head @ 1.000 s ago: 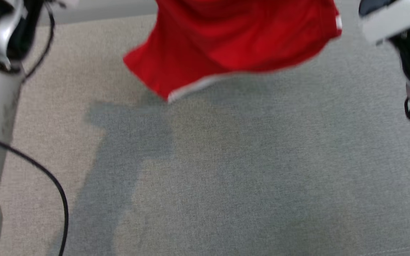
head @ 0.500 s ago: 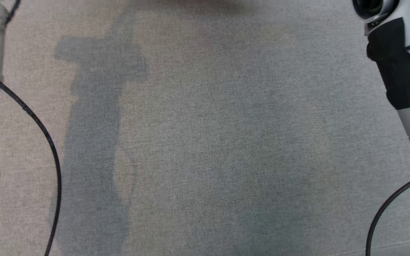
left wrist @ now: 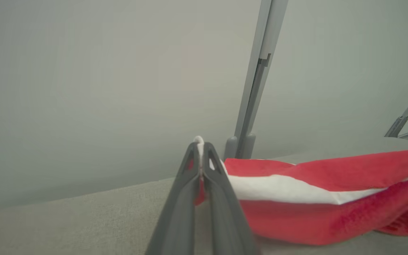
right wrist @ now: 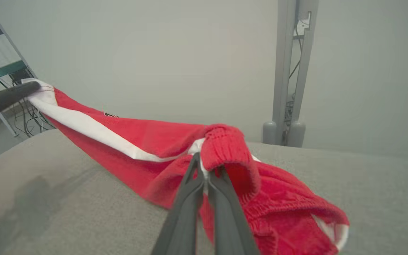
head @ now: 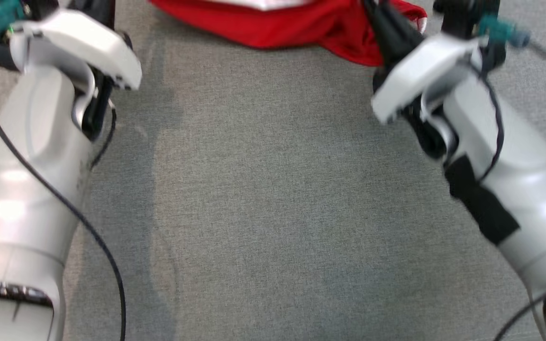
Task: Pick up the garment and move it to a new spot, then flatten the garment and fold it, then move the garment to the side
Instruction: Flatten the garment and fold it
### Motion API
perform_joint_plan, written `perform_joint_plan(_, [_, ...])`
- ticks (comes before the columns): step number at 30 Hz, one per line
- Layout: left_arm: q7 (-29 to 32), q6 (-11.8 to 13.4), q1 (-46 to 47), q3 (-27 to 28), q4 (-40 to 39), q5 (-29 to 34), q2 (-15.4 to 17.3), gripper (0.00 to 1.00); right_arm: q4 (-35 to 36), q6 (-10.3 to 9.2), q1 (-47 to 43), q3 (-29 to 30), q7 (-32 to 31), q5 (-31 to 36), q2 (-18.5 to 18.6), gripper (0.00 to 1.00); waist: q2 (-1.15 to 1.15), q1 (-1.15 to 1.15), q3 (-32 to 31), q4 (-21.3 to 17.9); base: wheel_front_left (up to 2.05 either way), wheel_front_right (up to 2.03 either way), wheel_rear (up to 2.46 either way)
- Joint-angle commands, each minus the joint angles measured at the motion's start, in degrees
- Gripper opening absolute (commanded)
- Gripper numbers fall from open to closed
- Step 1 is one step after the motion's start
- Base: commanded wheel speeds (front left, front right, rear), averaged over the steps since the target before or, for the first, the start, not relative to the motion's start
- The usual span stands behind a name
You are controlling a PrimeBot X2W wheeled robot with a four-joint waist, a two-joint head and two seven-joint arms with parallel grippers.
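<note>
We have the garment pinched at two points: our left hand is closed tight on a white-trimmed corner, and our right hand is closed tight on the edge beside the ribbed band; the cloth hangs stretched between them, its lower part sagging onto the far side of the grey surface. We judge the pickup done and the move to a new spot under way; flattening, folding and shifting it aside all remain.
</note>
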State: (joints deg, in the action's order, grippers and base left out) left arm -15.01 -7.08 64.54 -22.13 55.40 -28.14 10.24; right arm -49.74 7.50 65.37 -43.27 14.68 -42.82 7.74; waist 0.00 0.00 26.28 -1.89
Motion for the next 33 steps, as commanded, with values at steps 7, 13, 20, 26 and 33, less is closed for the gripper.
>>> perform_joint_plan(7, [-0.2, 0.1, -19.7, 5.5, -15.7, 1.8, 2.1, 0.0, 12.2, -0.02, -17.8, -2.5, 0.5, -6.0, 5.4, 0.0, 0.0, 0.0, -3.4, 0.3, 0.0, 0.0, 0.0])
perform_joint_plan(13, [-0.2, 1.7, -32.9, 9.0, -24.7, 2.3, 3.3, 0.0, 17.6, -0.02, -27.5, -3.1, 0.6, -8.8, 8.0, 0.0, 0.0, 0.0, -7.1, -0.6, 0.0, 0.0, 0.0])
perform_joint_plan(20, [1.2, 4.6, -49.0, 10.3, -36.6, 1.4, 4.6, 0.0, 22.8, -0.02, -37.1, -3.8, -2.0, -10.6, 11.0, 0.0, 0.0, 0.0, -13.1, -1.3, 0.0, 0.0, 0.0])
perform_joint_plan(26, [6.6, 9.9, -61.1, 10.1, -50.2, 1.4, 5.2, 0.0, 28.1, -0.02, -45.7, -0.9, -5.7, -9.4, 13.3, 0.0, 0.0, 0.0, -17.3, -0.7, 0.0, 0.0, 0.0])
perform_joint_plan(33, [14.4, 15.0, -72.1, 9.2, -65.0, 2.1, 6.8, 0.0, 36.5, -0.02, -58.7, 7.8, -12.2, -5.3, 14.6, 0.0, 0.0, 0.0, -20.7, 0.6, 0.0, 0.0, 0.0])
